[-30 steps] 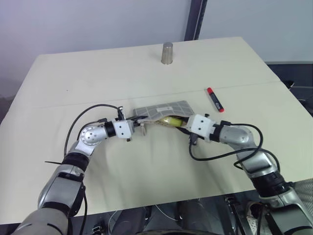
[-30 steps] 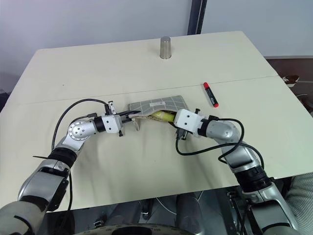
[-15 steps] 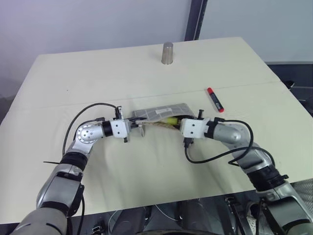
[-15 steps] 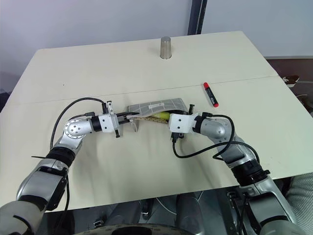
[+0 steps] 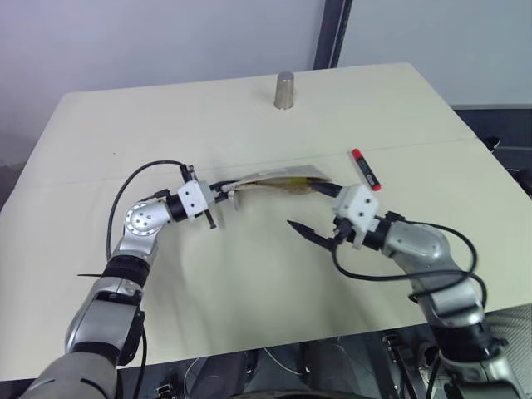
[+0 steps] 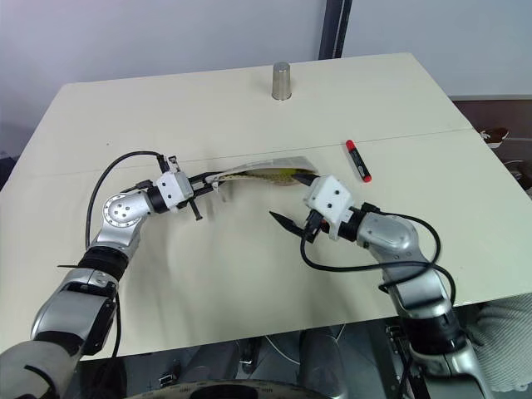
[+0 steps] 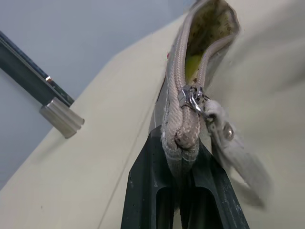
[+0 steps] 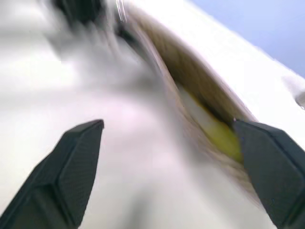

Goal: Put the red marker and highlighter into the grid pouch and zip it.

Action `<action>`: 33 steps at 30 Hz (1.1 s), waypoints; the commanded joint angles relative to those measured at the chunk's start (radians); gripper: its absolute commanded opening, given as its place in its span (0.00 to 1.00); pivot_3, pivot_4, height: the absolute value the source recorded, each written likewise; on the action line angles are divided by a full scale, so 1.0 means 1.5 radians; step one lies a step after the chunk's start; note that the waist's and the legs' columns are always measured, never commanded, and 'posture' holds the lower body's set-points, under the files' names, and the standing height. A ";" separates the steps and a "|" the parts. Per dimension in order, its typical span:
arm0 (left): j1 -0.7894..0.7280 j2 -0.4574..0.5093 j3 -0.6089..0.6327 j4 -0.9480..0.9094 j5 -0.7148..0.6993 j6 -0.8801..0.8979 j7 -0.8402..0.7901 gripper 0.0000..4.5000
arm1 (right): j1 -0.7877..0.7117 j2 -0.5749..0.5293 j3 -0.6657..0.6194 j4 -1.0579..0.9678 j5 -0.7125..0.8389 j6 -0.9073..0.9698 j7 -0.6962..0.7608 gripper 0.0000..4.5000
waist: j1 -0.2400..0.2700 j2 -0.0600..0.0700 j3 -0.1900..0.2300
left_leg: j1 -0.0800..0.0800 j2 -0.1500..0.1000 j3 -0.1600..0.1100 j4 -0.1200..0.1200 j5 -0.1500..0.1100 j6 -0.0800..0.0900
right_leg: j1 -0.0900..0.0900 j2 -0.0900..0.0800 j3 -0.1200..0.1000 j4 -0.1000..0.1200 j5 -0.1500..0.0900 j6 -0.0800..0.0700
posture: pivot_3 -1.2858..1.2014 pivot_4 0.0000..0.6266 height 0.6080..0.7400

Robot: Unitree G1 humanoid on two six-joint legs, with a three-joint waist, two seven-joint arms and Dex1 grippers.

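Our left gripper [image 5: 221, 191] stayed clamped on the pouch's [image 5: 274, 177] zipper end, holding its mouth up. The highlighter [image 7: 192, 72] now lay inside — our right gripper [image 5: 320, 218] had let go, spread wide and backed off. The marker [image 5: 366, 169] waited far right on the table [image 5: 249, 283].

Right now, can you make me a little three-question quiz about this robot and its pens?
1. True or false: the red marker lies on the table.
2. What yellow thing sits inside the grid pouch?
3. Which gripper pinches the pouch's end: A left gripper, B right gripper?

Key: 1 true. 2 the highlighter. 3 A; the right gripper is open, off the pouch.
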 commanded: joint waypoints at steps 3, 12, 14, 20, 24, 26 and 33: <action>0.005 0.008 0.022 -0.022 0.002 0.000 0.015 0.00 | 0.107 -0.005 -0.121 -0.063 0.031 0.059 -0.086 0.99 | 0.003 0.000 0.000 | 0.000 0.000 0.000 0.000 0.000 0.000 | 0.000 0.000 0.000 0.000 0.000 0.000 | 0.52 0.24 1.00; 0.009 0.002 0.018 -0.021 0.030 -0.012 0.047 0.00 | 0.159 0.053 -0.115 -0.035 -0.081 0.000 -0.233 0.99 | -0.001 0.000 0.000 | 0.000 0.000 0.001 0.001 0.000 0.000 | 0.000 0.000 0.000 0.002 0.000 0.000 | 0.52 0.24 1.00; 0.007 0.001 0.018 -0.025 0.029 -0.015 0.046 0.00 | 0.149 0.047 -0.119 -0.018 -0.085 -0.007 -0.233 0.99 | 0.001 0.000 0.000 | 0.000 0.000 0.001 0.002 0.000 0.000 | 0.000 0.000 0.000 0.002 0.000 0.000 | 0.52 0.24 1.00; -0.002 0.002 0.019 -0.029 0.037 -0.015 0.055 0.00 | 0.049 0.018 -0.146 0.102 -0.113 -0.001 -0.262 0.99 | 0.001 0.000 0.000 | 0.000 0.000 0.001 0.003 0.000 0.000 | 0.001 0.000 0.000 0.001 0.000 0.000 | 0.52 0.24 1.00; 0.007 0.001 0.015 -0.040 0.040 -0.016 0.058 0.00 | -0.049 -0.028 -0.153 0.227 -0.122 0.038 -0.258 0.99 | 0.000 0.000 0.000 | 0.000 0.000 0.001 0.004 0.000 0.000 | 0.001 0.000 0.000 0.002 0.001 -0.001 | 0.52 0.24 1.00; 0.009 0.000 0.016 -0.045 0.039 -0.017 0.057 0.00 | -0.093 -0.049 -0.155 0.286 -0.108 0.060 -0.238 0.99 | 0.001 0.000 0.000 | 0.000 0.000 0.001 0.004 0.000 0.000 | 0.001 0.000 0.000 0.002 0.001 -0.001 | 0.52 0.24 1.00; 0.018 0.005 0.016 -0.051 0.051 -0.022 0.067 0.00 | -0.220 -0.064 -0.150 0.403 -0.058 0.142 -0.179 0.99 | -0.001 0.000 0.000 | 0.000 0.000 0.001 0.004 0.000 0.001 | 0.001 0.000 0.000 0.001 0.001 -0.001 | 0.52 0.24 1.00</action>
